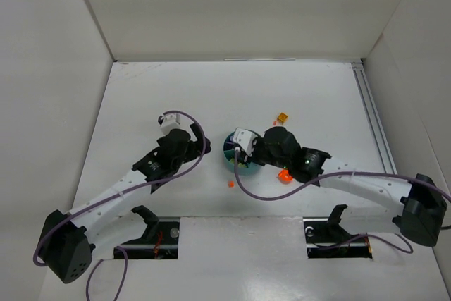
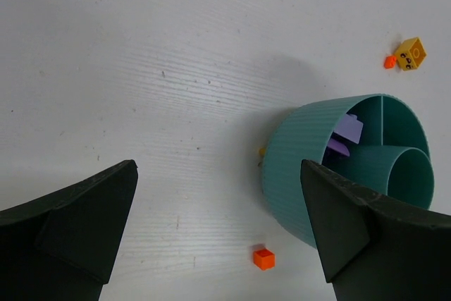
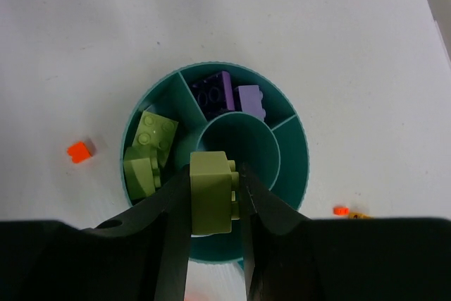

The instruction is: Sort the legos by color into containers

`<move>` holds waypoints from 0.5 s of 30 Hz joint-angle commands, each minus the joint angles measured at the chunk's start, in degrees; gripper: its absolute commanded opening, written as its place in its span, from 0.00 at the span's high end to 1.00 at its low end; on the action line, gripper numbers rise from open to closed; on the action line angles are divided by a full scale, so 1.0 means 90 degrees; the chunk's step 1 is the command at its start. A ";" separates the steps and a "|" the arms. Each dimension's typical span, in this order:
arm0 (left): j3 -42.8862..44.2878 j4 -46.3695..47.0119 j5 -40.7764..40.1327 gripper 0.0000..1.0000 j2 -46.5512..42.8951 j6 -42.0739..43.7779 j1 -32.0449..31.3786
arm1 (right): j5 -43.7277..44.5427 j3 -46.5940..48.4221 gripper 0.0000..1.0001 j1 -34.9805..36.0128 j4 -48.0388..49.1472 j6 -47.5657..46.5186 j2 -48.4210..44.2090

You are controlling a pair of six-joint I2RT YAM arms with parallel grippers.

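The teal dish [image 3: 290, 156] is sitting near the middle of the white table [image 1: 282, 82], a round ribbed-walled tub with a centre cup [image 3: 243, 147] ringed by wedge sections. The right gripper [image 3: 213, 206] is hanging directly over the dish's near side, its dark fingers [image 3: 176, 209] clamping a yellow-green brick [image 3: 210, 187] between them. The brick is showing its flat side with studs poking out to the right, and which wedge is lying under it cannot be told. Two more yellow-green bricks [image 3: 156, 132] are lying together in the wedge to the left of the cup. A dark purple brick [image 3: 215, 93] and a paler lavender brick [image 3: 250, 100] are sharing the far wedge, touching side by side. The centre cup and the right-hand wedge are showing only bare teal. The left gripper [image 2: 217, 195] is hovering above the table beside the dish with its jaws spread wide and nothing between them. A small orange brick [image 2: 264, 259] is lying on the table just beside the dish's wall. Well apart on the far side, a yellow brick [image 2: 410, 53] is sitting with a tiny orange bit [image 2: 389, 62] nearly touching it. Dark round marks are showing on the yellow brick's face, too small to read as anything. Another orange-red brick [image 1: 285, 174] is peeking out beside the right arm.
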 commanded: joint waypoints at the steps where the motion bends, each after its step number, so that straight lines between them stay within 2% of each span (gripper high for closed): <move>1: -0.0158 0.0032 0.0072 0.00 -0.0150 -0.0054 0.0023 | 0.0496 0.0483 0.83 0.0288 0.0481 0.0270 0.0392; 7: -0.0294 -0.0086 0.0072 0.00 -0.0209 -0.0113 0.0023 | 0.1013 0.0864 0.83 0.0757 0.0481 0.0270 0.0980; 11: -0.0294 -0.0154 0.0072 0.00 -0.0267 -0.0113 0.0023 | 0.1160 0.0924 0.83 0.0758 0.0481 0.0270 0.1195; 15: -0.0294 -0.0213 0.0130 0.00 -0.0326 -0.0113 0.0023 | 0.1161 0.0924 0.79 0.0758 0.0481 0.0329 0.1195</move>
